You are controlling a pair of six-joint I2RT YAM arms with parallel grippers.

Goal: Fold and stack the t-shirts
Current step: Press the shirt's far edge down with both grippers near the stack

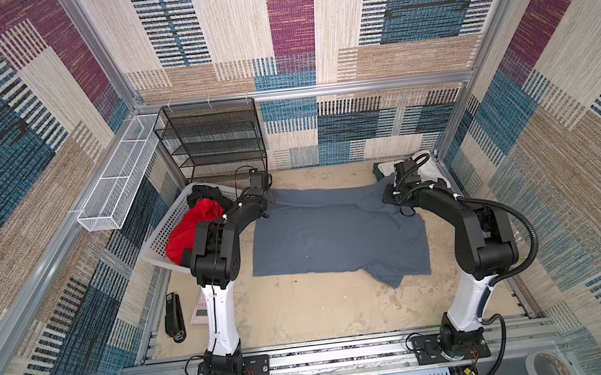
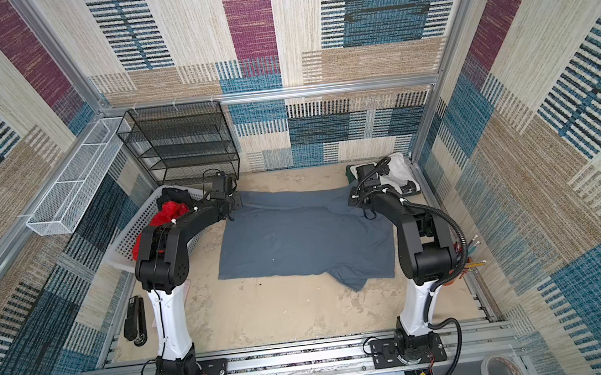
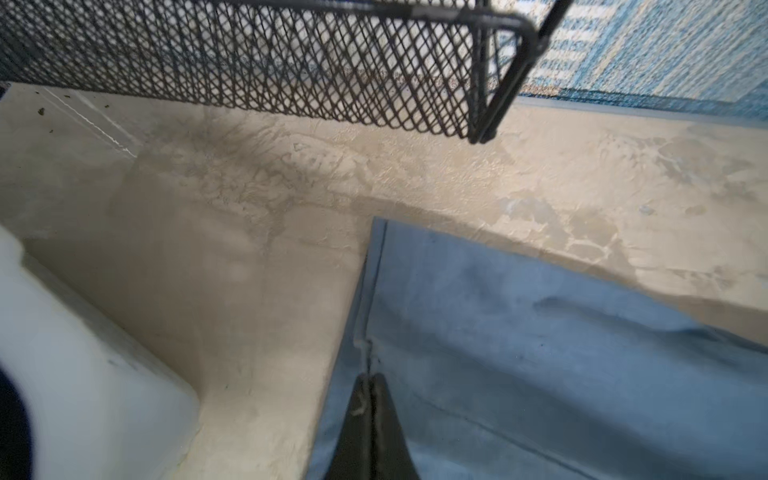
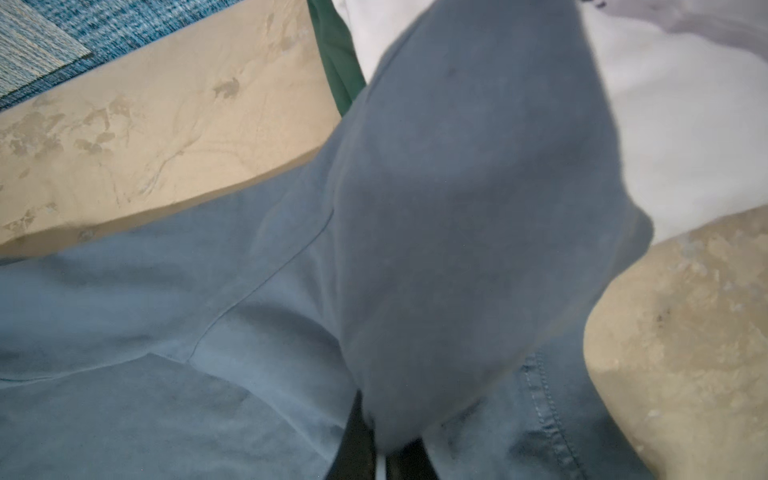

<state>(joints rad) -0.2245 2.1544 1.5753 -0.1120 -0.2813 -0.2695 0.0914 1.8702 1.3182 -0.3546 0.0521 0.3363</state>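
A large slate-grey t-shirt lies spread over the middle of the table in both top views. My left gripper is shut on its hem at the far left corner. My right gripper is shut on a raised fold of the same t-shirt at the far right, and the cloth bulges over its fingertips. A white t-shirt lies on a dark green t-shirt in the far right corner, just behind the right gripper.
A white perforated basket at the left holds red cloth and black cloth. A black mesh shelf stands behind the left gripper. A white wire tray hangs on the left wall. A black stapler lies front left.
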